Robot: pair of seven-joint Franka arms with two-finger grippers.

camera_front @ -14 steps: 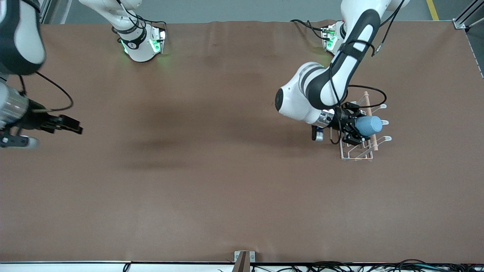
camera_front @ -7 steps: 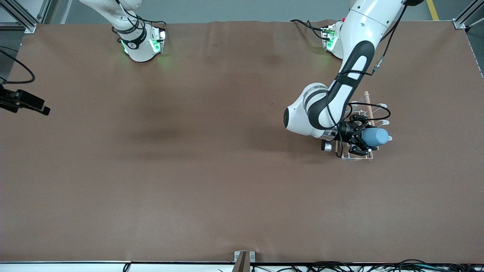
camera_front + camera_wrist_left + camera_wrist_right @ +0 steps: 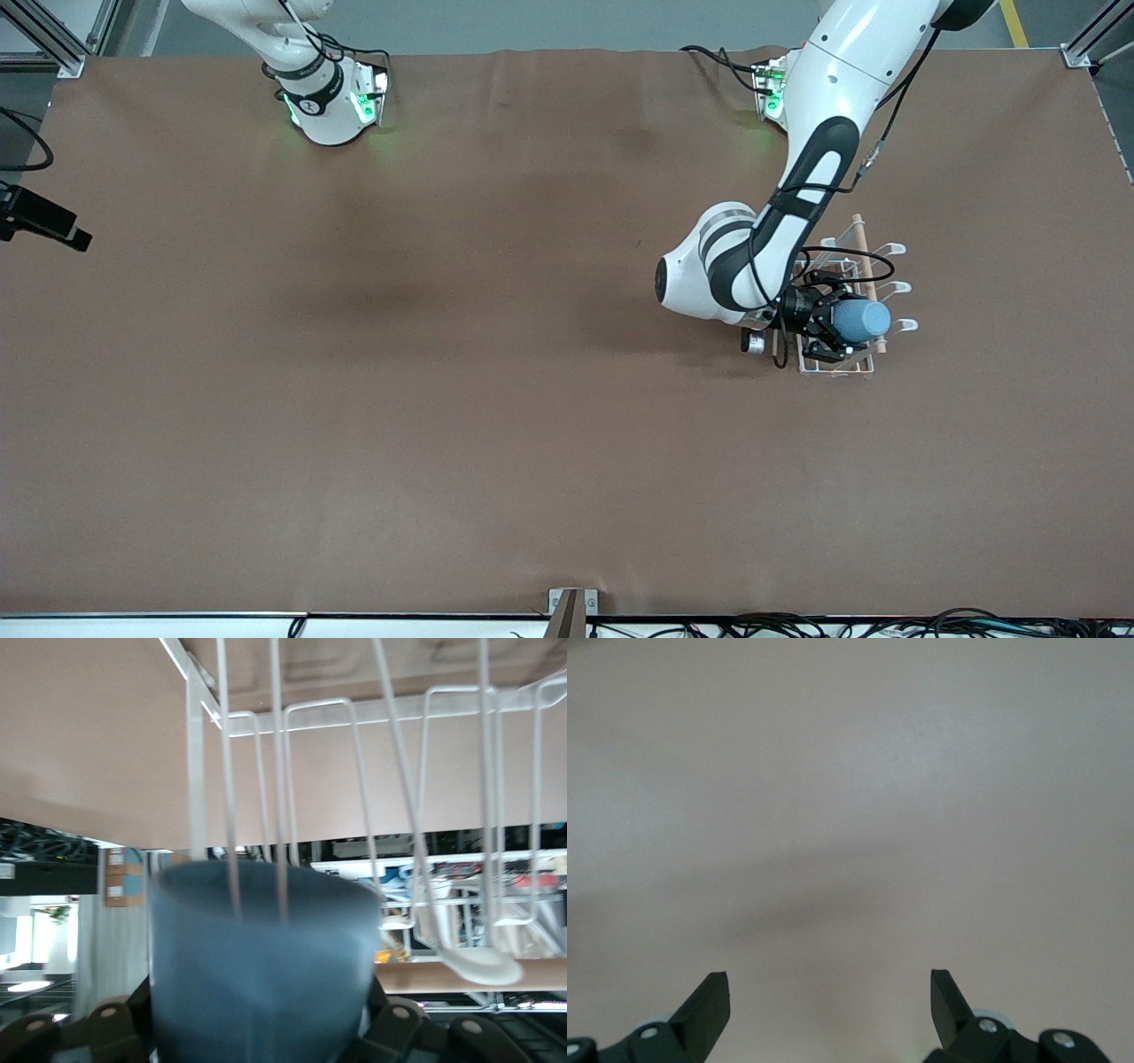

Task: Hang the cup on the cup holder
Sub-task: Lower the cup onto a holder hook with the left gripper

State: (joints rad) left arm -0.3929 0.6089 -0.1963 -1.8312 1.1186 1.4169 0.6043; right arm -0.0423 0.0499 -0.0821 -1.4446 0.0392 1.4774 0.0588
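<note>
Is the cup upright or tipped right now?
Tipped: the cup is upside down in the left gripper over the cup holder, a prong inside it.

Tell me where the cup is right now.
The cup is held in the left gripper, over the cup holder at the left arm's end of the table; the left wrist view shows a wire prong reaching into its mouth.

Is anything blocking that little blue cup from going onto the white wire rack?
Nothing visible does. The left pincer holds the small light-blue plastic cup right at the white wire rack; in the left wrist view a looped prong already reaches into the cup's mouth. The right pincer waits open at the right arm's end.
</note>
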